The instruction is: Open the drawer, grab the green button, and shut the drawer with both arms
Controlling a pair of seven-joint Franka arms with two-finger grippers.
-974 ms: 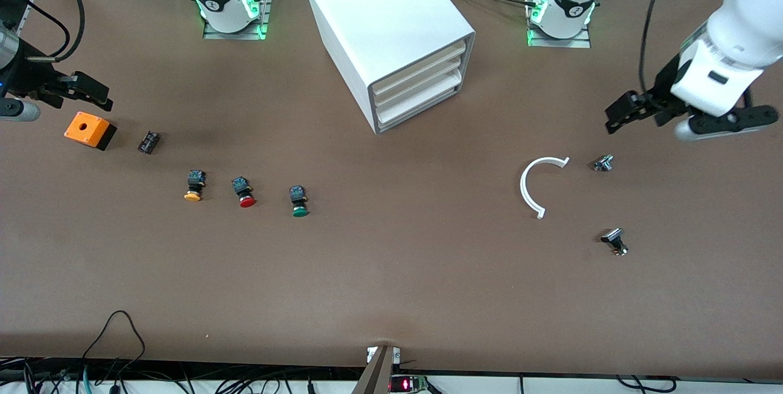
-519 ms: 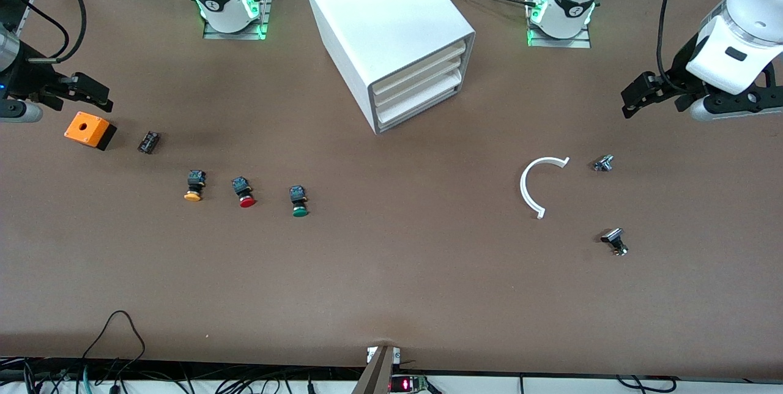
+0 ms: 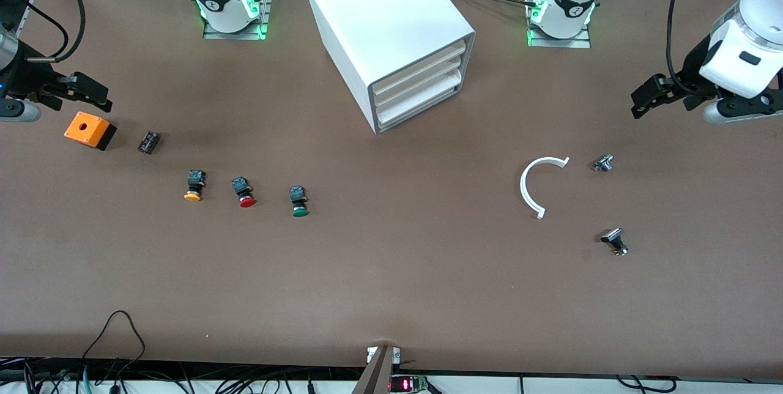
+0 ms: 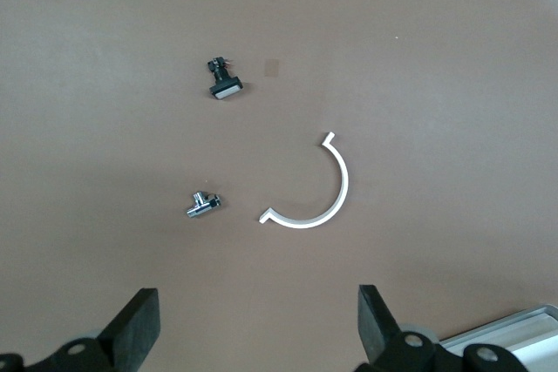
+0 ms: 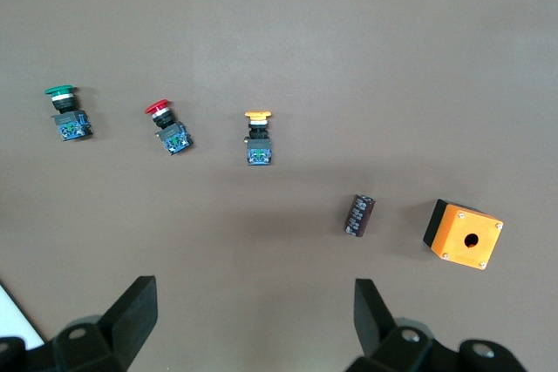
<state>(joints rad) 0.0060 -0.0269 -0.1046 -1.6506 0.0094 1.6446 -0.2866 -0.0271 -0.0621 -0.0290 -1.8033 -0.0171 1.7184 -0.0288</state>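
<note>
The right gripper [image 3: 92, 95] hangs over the right arm's end of the table [image 3: 391, 296], high above the table top. Its fingers [image 5: 131, 315] are spread wide and hold nothing. The right arm [image 3: 18, 76] reaches in high from the table edge, with the gripper pointing almost straight down.

Beside the orange box lies a small black part [image 3: 148, 142]. Nearer to the front camera, three push buttons lie in a row: the orange-capped button [image 3: 194, 186], the red-capped button [image 3: 243, 192], then the green button [image 3: 298, 201], each lying on its side on the bare table.

The white cabinet [image 3: 385, 21] stands between the two bases. Its lowest drawer [image 3: 419, 105] is closed.

Toward the left arm's end lie a white curved piece [image 3: 530, 201], a small metal part [image 3: 603, 163] and a black-headed part [image 3: 614, 241].

The left gripper [image 3: 648, 97] hangs over that end, also wide open and empty, its fingers [image 4: 139, 328] apart. The left arm [image 3: 743, 57] is bent down from above.
</note>
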